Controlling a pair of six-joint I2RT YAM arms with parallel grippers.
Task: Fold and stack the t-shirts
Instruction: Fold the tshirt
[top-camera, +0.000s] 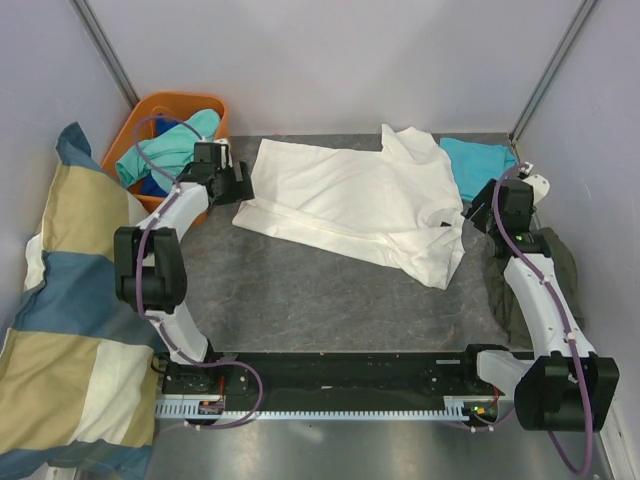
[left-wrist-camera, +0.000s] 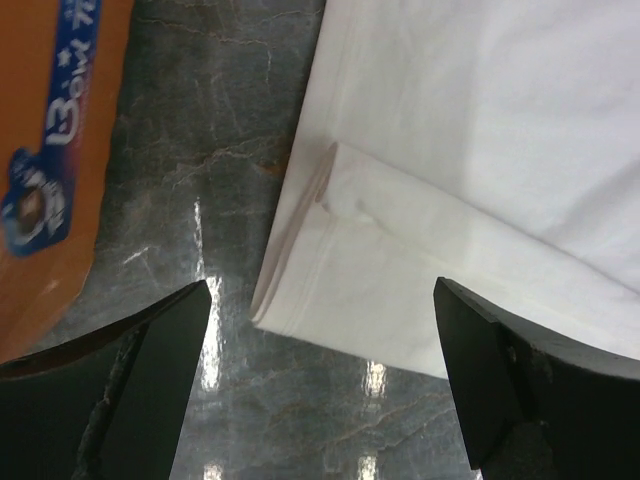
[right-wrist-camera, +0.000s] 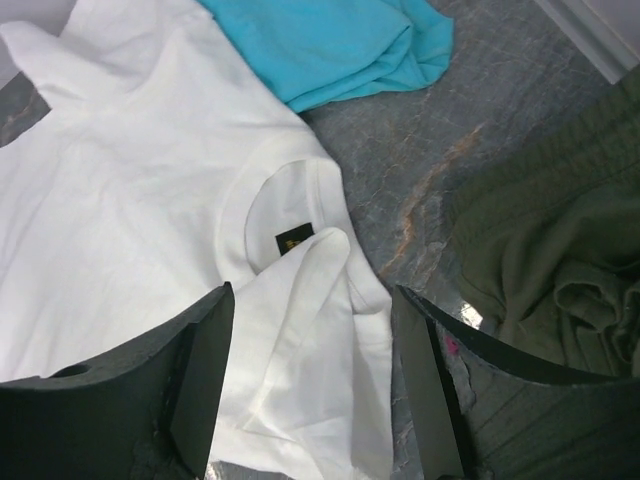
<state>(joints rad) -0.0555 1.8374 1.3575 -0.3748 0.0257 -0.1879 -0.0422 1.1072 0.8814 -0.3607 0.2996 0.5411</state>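
At the near left, a yellow-and-blue checked pillow (top-camera: 60, 320) leans against the side wall beside the grey marbled desk (top-camera: 330, 300). Further in, the left tool (top-camera: 238, 185) (left-wrist-camera: 322, 290) stands released, jaws wide and holding nothing, over the near-left hem corner of the cream-white t-shirt (top-camera: 350, 200), which lies spread across the middle of the desk. The left wrist view shows that this hem (left-wrist-camera: 340, 270) is doubled over on itself, which the top view also shows. On the right, the right tool (top-camera: 482, 215) (right-wrist-camera: 312, 292) is likewise released and empty above the shirt's collar; its wrist view shows the small dark neck label (right-wrist-camera: 293, 241) and a fold of cloth lying against it. An olive-green garment (top-camera: 560, 270) (right-wrist-camera: 560, 250) lies crumpled just right of that arm. Beyond, the turquoise t-shirt (top-camera: 478, 160) (right-wrist-camera: 330, 40) lies folded at the far right, touching the white one. At the far left an orange basket (top-camera: 150, 115) (left-wrist-camera: 60, 150) holds a mint-green tee (top-camera: 165, 150) and, possibly, a blue one beneath.
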